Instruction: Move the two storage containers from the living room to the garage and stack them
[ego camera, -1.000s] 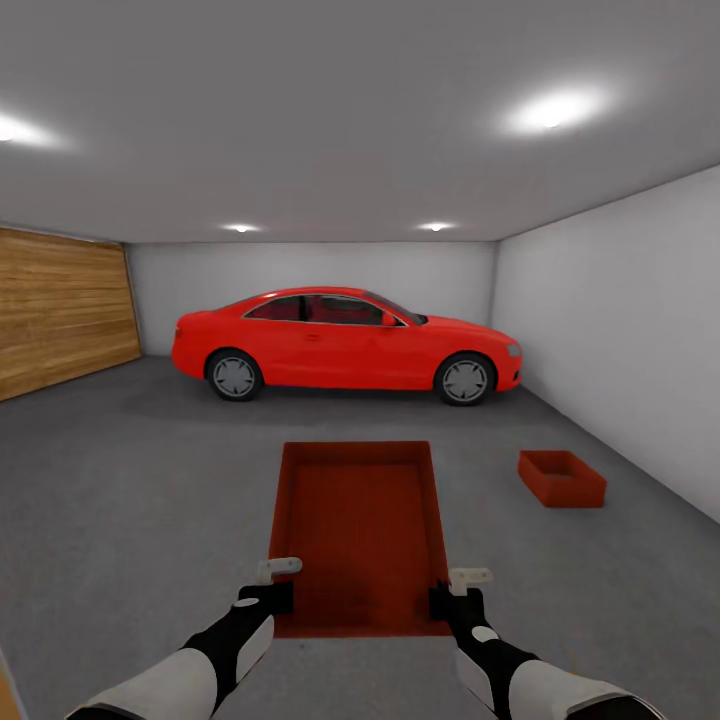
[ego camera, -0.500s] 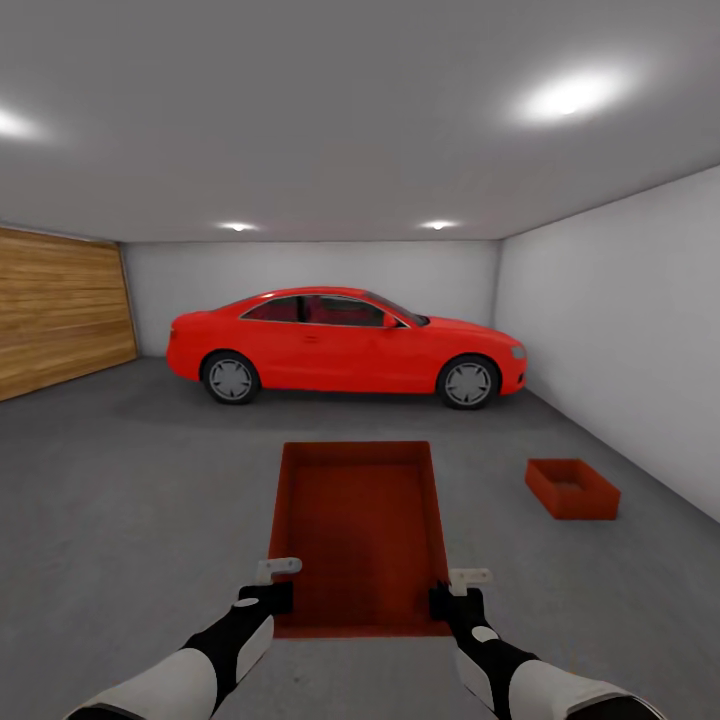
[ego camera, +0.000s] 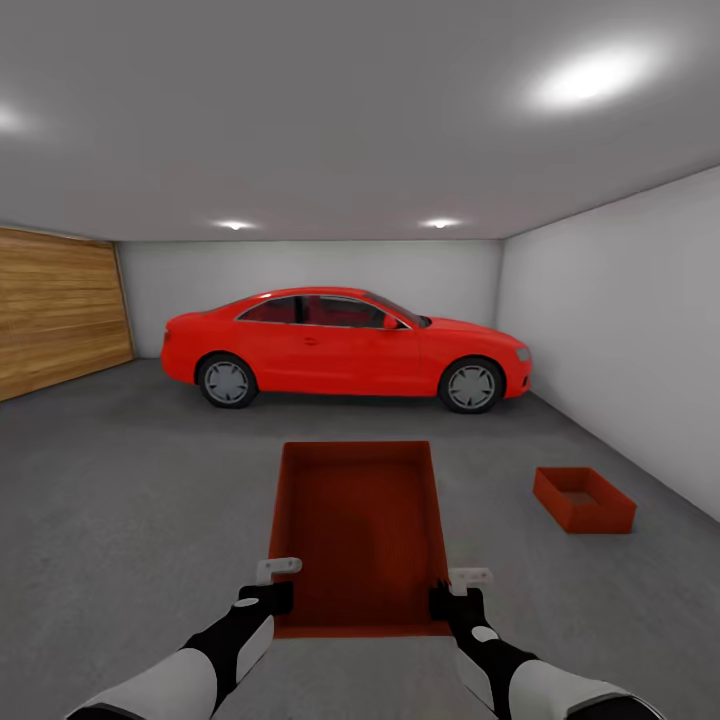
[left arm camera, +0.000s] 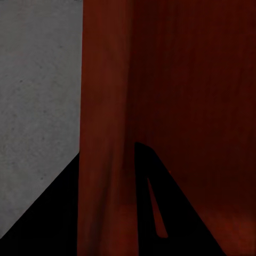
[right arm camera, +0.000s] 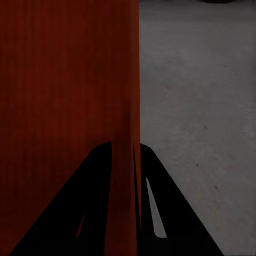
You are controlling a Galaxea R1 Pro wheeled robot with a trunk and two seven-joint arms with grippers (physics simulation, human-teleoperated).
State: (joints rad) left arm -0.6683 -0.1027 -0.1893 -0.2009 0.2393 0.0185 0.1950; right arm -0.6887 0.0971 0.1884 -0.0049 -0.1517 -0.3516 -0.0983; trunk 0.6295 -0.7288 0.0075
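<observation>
Now in the garage, I had one bin (ego camera: pixel 360 530) carried out front between both arms, above the grey floor (ego camera: pixel 120 500). Left claw (ego camera: pixel 270 585) was closed over the bin's near left corner; the left wrist view showed its dark fingers (left arm camera: pixel 160 202) on either side of the wall (left arm camera: pixel 104 133). Right claw (ego camera: pixel 462 590) was likewise clamped on the near right wall, with fingers (right arm camera: pixel 101 176) straddling the red edge (right arm camera: pixel 130 80) in its wrist view. How hard either pinched, I could not tell from those dim pictures.

Over the last second the second bin (ego camera: pixel 583 498), on the floor by the right wall (ego camera: pixel 620 330), slid right and lower in the head view, and the car (ego camera: pixel 345 345) grew slightly larger. The carried bin held its place in frame. I took that as the base rolling forward, not the bins moving.

Judgement: hauling was nearly done. What remained was to swing toward the floor bin, square up, and lower mine onto it.
</observation>
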